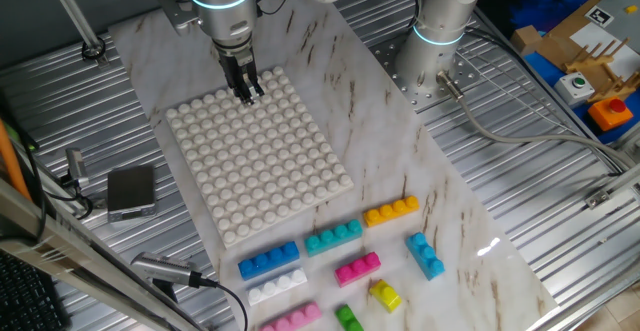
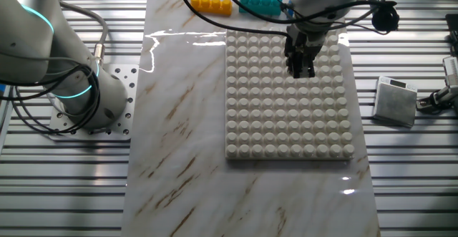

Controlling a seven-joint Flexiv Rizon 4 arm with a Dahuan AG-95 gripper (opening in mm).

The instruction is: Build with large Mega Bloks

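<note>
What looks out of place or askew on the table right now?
Little stands out. The loose bricks lie scattered beside the white baseplate, and the light blue brick sits angled across the others' line. The small yellow brick looks tilted too. The gripper hangs over the bare baseplate, holding nothing that shows. No damage visible.

The desk [image 1: 560, 221] has a ribbed, slotted metal top, overlaid by a white marble-patterned sheet [image 1: 440, 186] with brown veining that shows glare from overhead light. A small grey box [image 1: 131, 191] with cabling sits on the metal beside the sheet. Cardboard and blue clutter [image 1: 580, 41] occupies the far corner.
</note>
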